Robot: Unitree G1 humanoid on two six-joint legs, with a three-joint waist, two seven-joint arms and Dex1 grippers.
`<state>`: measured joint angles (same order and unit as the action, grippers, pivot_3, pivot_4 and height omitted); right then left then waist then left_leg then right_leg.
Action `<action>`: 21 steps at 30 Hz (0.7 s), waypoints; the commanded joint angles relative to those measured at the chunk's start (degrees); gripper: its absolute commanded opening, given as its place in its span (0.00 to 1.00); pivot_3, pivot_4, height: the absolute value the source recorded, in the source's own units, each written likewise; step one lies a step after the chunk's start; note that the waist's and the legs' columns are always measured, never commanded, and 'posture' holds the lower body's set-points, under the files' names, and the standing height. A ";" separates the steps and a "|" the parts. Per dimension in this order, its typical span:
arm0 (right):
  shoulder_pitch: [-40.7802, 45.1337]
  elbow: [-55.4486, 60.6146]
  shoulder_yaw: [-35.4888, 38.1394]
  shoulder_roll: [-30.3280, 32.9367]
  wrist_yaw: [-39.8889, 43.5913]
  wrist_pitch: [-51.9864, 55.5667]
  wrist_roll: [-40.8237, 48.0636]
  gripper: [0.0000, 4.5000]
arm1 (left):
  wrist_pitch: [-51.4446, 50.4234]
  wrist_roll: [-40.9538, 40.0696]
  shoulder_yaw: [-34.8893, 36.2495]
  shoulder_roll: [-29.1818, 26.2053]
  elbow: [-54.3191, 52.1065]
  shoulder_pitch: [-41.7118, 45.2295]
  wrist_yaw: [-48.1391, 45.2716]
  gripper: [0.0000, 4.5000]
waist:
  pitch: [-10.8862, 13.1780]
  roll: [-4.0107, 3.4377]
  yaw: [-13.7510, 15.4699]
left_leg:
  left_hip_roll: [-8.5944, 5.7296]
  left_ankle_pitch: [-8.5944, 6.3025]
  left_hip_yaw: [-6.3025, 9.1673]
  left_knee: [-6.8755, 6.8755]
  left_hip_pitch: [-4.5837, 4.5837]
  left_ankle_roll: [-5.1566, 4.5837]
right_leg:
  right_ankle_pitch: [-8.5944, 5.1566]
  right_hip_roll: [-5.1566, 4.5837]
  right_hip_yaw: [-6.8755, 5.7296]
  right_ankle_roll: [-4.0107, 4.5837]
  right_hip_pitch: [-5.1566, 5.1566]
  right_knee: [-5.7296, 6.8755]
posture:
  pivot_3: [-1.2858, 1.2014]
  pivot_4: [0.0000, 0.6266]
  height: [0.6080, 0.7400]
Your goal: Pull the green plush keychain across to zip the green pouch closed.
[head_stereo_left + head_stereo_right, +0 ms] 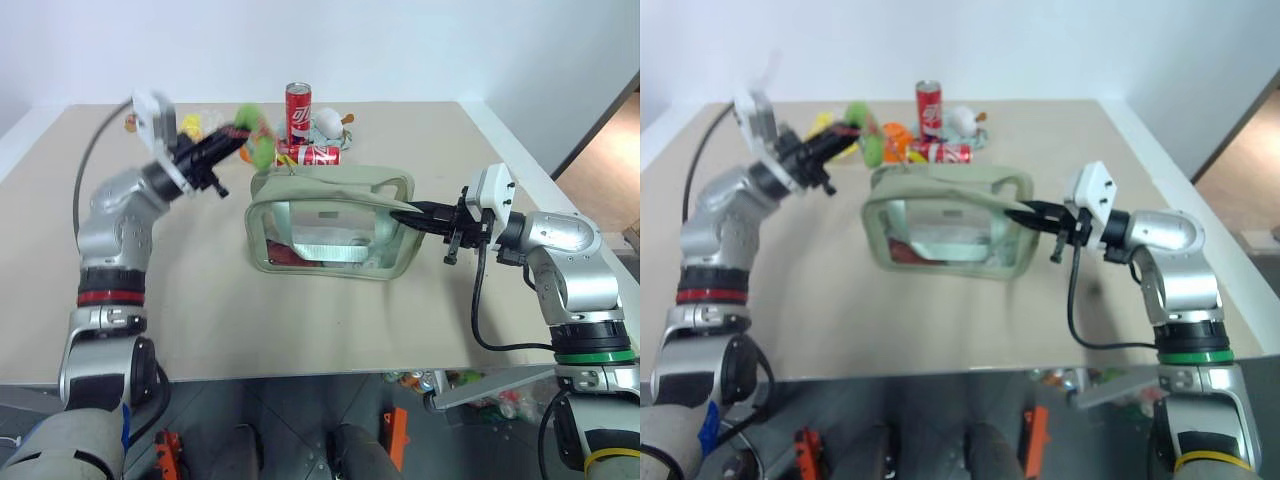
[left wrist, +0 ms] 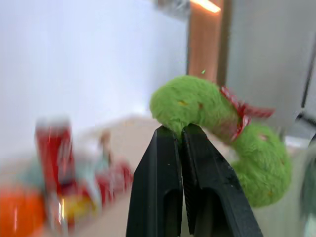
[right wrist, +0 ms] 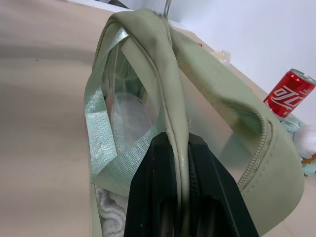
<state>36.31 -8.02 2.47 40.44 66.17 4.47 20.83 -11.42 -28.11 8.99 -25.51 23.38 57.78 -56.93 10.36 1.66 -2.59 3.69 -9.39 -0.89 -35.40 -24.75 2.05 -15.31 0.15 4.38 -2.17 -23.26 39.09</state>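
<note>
Lime-green fuzzy ring-shaped plush keychain (image 2: 217,118), soft, light, compressible, pinched at its rim in closed left gripper (image 2: 181,132) above the pale sage-green window-sided fabric pouch's (image 1: 330,222) far-left corner; right gripper (image 3: 180,143) clamps the limp right-end seam, pouch mid-table.

Left arm raised over the tabletop's far-left area, left gripper (image 1: 236,134) clamped tight, angled upward. Right arm bent near the right edge, right gripper (image 1: 412,214) level, pinched closed, pointing leftward.
</note>
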 commanded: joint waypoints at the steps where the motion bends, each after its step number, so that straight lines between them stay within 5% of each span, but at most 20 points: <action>1: 0.39 0.35 1.08 0.87 0.17 -0.49 -0.12 0.00 | -0.10 2.04 -4.46 2.76 -2.54 3.44 -0.61 0.00 | 0.00 -0.01 0.00 | -0.03 0.00 -0.01 0.00 0.02 0.00 | -0.06 -0.03 0.00 -0.10 0.02 0.00 | 0.52 0.24 1.00; 9: 0.13 0.87 1.07 0.51 -0.55 -0.75 -0.42 0.00 | -0.94 10.03 -14.18 6.53 2.77 6.24 -3.30 0.00 | 0.01 -0.03 -0.25 | -0.04 -0.01 0.00 0.02 0.02 -0.02 | -0.06 0.03 0.07 -0.13 -0.07 0.00 | 0.52 0.24 1.00; 15: -1.02 1.82 1.44 0.68 -1.18 -0.71 -0.42 0.00 | -8.16 8.81 -14.00 5.59 1.91 6.15 -5.51 0.00 | 0.02 -0.03 -0.20 | -0.05 -0.02 0.01 0.03 -0.01 -0.03 | -0.08 0.01 0.06 -0.13 -0.05 0.00 | 0.52 0.24 1.00; 21: -0.63 1.48 0.98 0.39 -1.25 -1.00 -0.52 0.00 | -10.94 8.18 -12.39 2.72 -2.47 5.75 -5.69 0.43 | 0.02 -0.04 -0.23 | -0.04 -0.01 0.03 0.01 0.02 -0.02 | -0.07 0.04 0.06 -0.12 -0.05 0.03 | 0.52 0.24 1.00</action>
<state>34.77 -8.00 2.50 40.45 64.94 4.36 20.24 -21.80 -19.08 -5.49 -21.38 23.84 62.51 -62.43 10.38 1.62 -2.82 3.65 -9.40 -0.85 -35.39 -24.72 2.03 -15.38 0.19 4.43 -2.29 -23.31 39.11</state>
